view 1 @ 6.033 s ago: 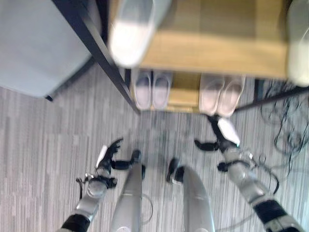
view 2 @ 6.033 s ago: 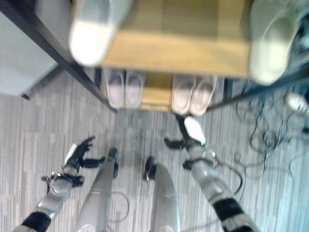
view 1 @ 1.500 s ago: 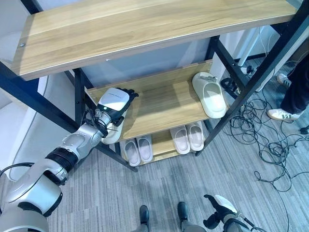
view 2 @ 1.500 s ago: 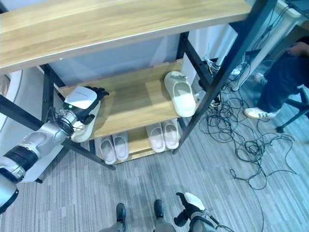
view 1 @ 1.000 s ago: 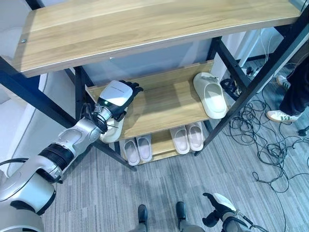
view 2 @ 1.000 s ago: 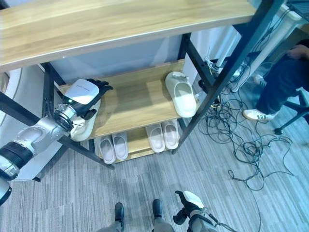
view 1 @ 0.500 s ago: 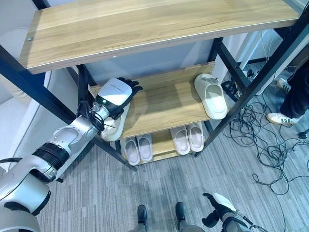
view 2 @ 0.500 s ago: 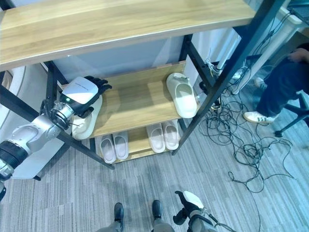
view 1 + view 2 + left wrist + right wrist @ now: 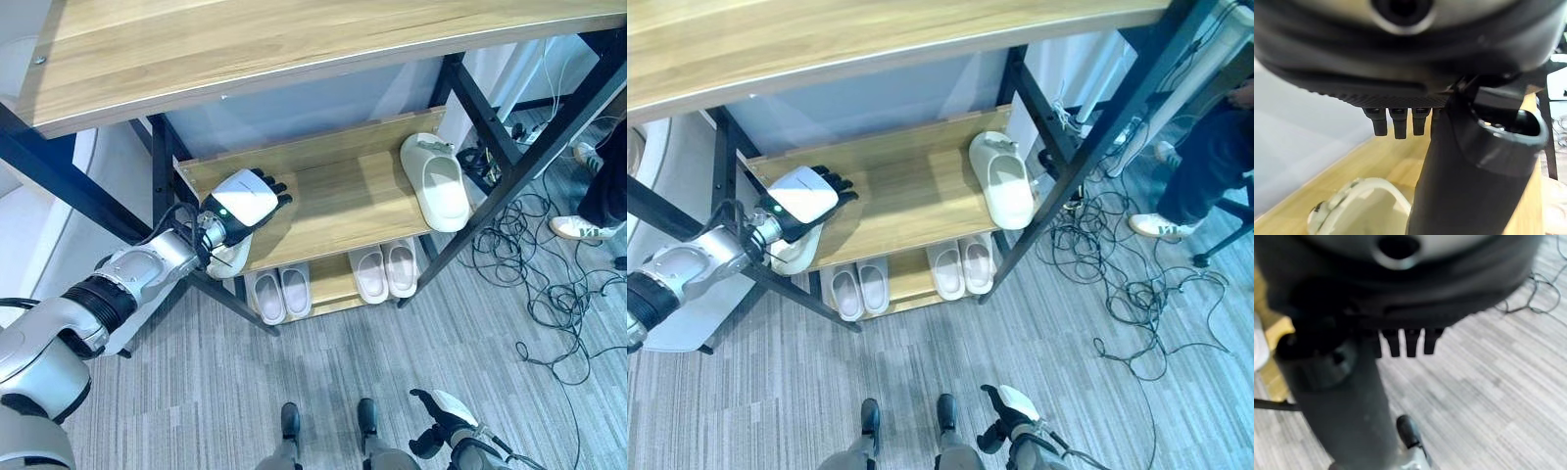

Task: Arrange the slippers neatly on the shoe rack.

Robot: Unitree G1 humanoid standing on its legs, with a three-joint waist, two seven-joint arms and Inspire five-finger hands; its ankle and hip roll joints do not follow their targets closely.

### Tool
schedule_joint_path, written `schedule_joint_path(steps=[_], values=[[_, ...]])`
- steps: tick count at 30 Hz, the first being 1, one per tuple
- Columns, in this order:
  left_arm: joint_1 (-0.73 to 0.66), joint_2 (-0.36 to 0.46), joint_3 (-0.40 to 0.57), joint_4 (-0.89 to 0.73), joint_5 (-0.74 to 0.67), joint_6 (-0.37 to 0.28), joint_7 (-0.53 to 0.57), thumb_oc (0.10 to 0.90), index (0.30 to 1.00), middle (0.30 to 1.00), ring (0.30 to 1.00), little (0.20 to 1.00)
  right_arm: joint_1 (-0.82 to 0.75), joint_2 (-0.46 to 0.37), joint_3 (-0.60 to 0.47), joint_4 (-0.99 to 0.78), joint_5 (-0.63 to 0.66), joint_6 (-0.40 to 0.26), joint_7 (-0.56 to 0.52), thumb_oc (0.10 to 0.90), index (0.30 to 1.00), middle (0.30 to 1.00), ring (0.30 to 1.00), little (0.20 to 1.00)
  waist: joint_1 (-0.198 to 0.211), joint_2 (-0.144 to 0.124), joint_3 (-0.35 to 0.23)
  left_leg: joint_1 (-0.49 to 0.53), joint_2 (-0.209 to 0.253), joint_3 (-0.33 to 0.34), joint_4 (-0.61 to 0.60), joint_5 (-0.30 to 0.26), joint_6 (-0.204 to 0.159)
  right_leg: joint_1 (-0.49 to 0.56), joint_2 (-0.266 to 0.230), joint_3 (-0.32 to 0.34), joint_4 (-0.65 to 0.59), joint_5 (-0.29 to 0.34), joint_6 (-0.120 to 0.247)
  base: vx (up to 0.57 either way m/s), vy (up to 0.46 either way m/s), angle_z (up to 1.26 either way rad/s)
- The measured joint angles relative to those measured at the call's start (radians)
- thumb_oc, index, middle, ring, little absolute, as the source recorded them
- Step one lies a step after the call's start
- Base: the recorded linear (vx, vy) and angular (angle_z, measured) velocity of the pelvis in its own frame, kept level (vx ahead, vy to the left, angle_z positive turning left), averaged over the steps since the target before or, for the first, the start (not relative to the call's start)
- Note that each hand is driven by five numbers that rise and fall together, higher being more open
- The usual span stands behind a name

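Since a moment ago, left hand [image 9: 242,201] slid lower along the middle shelf [image 9: 333,196] — fingers straight, over the cream slipper [image 9: 795,257] at its left front edge. Other slipper [image 9: 434,180] lies far right. Right hand [image 9: 441,431] hangs low, relaxed.

The shoe rack [image 9: 470,108] pairs matt black metal posts with boards of pale wood, smooth and faintly sheened, the grain running lengthwise; the cream slipper [image 9: 437,182] on the middle shelf looks like moulded foam or soft plastic, smooth and matt; the slipper under the left hand [image 9: 243,200] has the same dull cream surface, though little of it shows; the pairs on the bottom shelf [image 9: 328,284] seem alike, one greyish, one pinkish; the left hand has a glossy white plastic back and dark matt fingers; the floor [image 9: 323,362] is grey carpet, ribbed and rough.
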Motion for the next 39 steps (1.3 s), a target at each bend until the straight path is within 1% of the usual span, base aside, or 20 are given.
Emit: schedule_joint_path(steps=[2, 4, 5, 6, 7, 21, 25, 29, 30, 31, 32, 36, 39], values=[[0.000, 0.000, 0.000, 0.000, 0.000, 0.000, 0.000, 0.800, 0.900, 0.900, 0.900, 0.900, 0.000, 0.000, 0.000, 0.000, 0.000, 0.000, 0.000, 0.800, 0.900, 0.900, 0.900, 0.900, 0.000, 0.000, 0.000, -0.003, 0.000, 0.004, 0.000, 0.000, 0.000, -0.003, 0.000, 0.001, 0.000, 0.000, 0.000, 0.00, 0.000, 0.00], [0.000, 0.000, 0.000, 0.002, 0.000, 0.000, 0.000, 0.715, 0.773, 0.773, 0.773, 0.773, 0.000, 0.000, 0.000, 0.000, 0.001, 0.000, 0.000, 0.800, 0.900, 0.900, 0.900, 0.900, 0.000, 0.000, 0.000, -0.003, 0.000, 0.005, 0.000, 0.000, 0.000, -0.004, 0.000, 0.002, 0.000, 0.000, 0.000, 0.00, 0.000, 0.00], [0.000, 0.000, 0.000, 0.002, 0.000, 0.000, 0.000, 0.568, 0.552, 0.552, 0.552, 0.552, 0.000, 0.000, 0.001, 0.000, 0.001, 0.000, 0.000, 0.800, 0.900, 0.900, 0.900, 0.900, 0.000, 0.000, 0.000, -0.003, 0.000, 0.006, 0.000, 0.000, 0.000, -0.004, 0.000, 0.002, 0.000, 0.000, 0.000, 0.00, 0.000, 0.00], [0.000, 0.000, 0.000, 0.004, 0.000, 0.000, 0.000, 0.543, 0.514, 0.514, 0.514, 0.514, -0.001, 0.000, 0.003, 0.000, 0.002, 0.000, 0.000, 0.800, 0.900, 0.900, 0.900, 0.900, 0.000, 0.000, 0.000, -0.003, 0.000, 0.006, 0.000, 0.000, 0.000, -0.004, 0.000, 0.002, 0.000, 0.000, 0.000, 0.00, 0.000, 0.00], [0.000, 0.000, 0.000, 0.010, 0.000, 0.000, 0.000, 0.400, 0.300, 0.300, 0.300, 0.300, -0.002, 0.000, 0.007, 0.000, 0.004, 0.000, 0.000, 0.800, 0.900, 0.900, 0.900, 0.900, 0.000, 0.000, 0.000, -0.003, 0.000, 0.006, 0.000, 0.000, 0.000, -0.005, 0.000, 0.002, 0.000, 0.000, 0.000, 0.00, 0.000, 0.00], [0.000, -0.007, 0.012, 0.011, -0.024, 0.001, 0.000, 0.400, 0.300, 0.300, 0.300, 0.300, -0.004, 0.000, 0.009, -0.001, 0.007, 0.000, 0.000, 0.800, 0.900, 0.900, 0.900, 0.900, -0.002, 0.001, 0.002, -0.004, 0.002, 0.007, 0.000, 0.000, 0.000, -0.006, 0.003, 0.003, 0.000, 0.001, 0.000, 0.00, 0.000, 0.00], [0.002, -0.011, 0.056, -0.007, -0.050, 0.002, 0.000, 0.400, 0.300, 0.300, 0.300, 0.300, -0.008, 0.000, 0.011, -0.001, 0.009, 0.001, 0.000, 0.800, 0.900, 0.900, 0.900, 0.900, 0.000, -0.001, 0.017, -0.001, 0.003, 0.006, 0.000, 0.000, 0.000, -0.002, 0.003, 0.002, 0.000, 0.001, -0.001, 0.00, 0.000, 0.00], [0.002, -0.041, 0.100, -0.014, -0.068, 0.003, 0.001, 0.405, 0.307, 0.307, 0.307, 0.307, -0.009, 0.000, 0.021, -0.001, 0.009, 0.002, 0.000, 0.800, 0.900, 0.900, 0.900, 0.900, 0.003, -0.002, 0.018, 0.000, 0.003, 0.003, 0.000, 0.000, 0.000, 0.001, 0.002, -0.001, 0.000, 0.002, -0.001, 0.00, -0.005, 0.02], [0.002, -0.043, 0.109, -0.023, -0.069, 0.003, 0.001, 0.425, 0.338, 0.338, 0.338, 0.338, -0.010, 0.000, 0.021, -0.002, 0.009, 0.001, 0.000, 0.800, 0.900, 0.900, 0.900, 0.900, 0.002, -0.003, 0.018, 0.000, 0.002, 0.003, 0.000, 0.000, 0.000, 0.001, 0.001, -0.001, 0.000, 0.001, -0.001, 0.00, 0.000, 0.00], [0.002, -0.051, 0.121, -0.036, -0.070, 0.003, 0.001, 0.551, 0.526, 0.526, 0.526, 0.526, -0.010, 0.000, 0.020, -0.002, 0.009, 0.003, 0.000, 0.800, 0.900, 0.900, 0.900, 0.900, 0.002, -0.004, 0.019, 0.000, 0.001, 0.003, 0.000, 0.000, 0.000, 0.002, 0.001, -0.002, 0.000, 0.001, -0.001, 0.00, 0.000, 0.00], [0.002, -0.057, 0.127, -0.041, -0.072, 0.003, 0.001, 0.800, 0.900, 0.900, 0.900, 0.900, -0.010, 0.000, 0.021, -0.002, 0.009, 0.003, 0.000, 0.800, 0.900, 0.900, 0.900, 0.900, 0.002, -0.004, 0.019, 0.000, 0.001, 0.002, 0.000, 0.000, 0.000, 0.003, 0.001, -0.002, 0.000, 0.001, -0.001, 0.00, 0.000, 0.00], [0.001, -0.064, 0.131, -0.088, -0.085, 0.003, 0.001, 0.800, 0.900, 0.900, 0.900, 0.900, -0.016, 0.001, 0.021, -0.002, 0.009, 0.003, 0.000, 0.800, 0.900, 0.900, 0.900, 0.900, -0.004, -0.011, 0.023, 0.008, 0.000, 0.000, 0.000, 0.000, 0.000, 0.009, 0.000, -0.001, 0.000, 0.001, -0.001, 0.00, 0.000, 0.00], [-0.002, -0.063, 0.128, -0.092, -0.080, 0.003, 0.001, 0.800, 0.900, 0.900, 0.900, 0.900, -0.018, 0.001, 0.021, -0.002, 0.009, 0.003, -0.001, 0.800, 0.900, 0.900, 0.900, 0.900, -0.006, -0.011, 0.024, 0.010, 0.001, 0.000, 0.000, 0.000, 0.000, 0.011, 0.000, -0.001, 0.000, 0.001, 0.000, 0.00, 0.000, 0.00]])
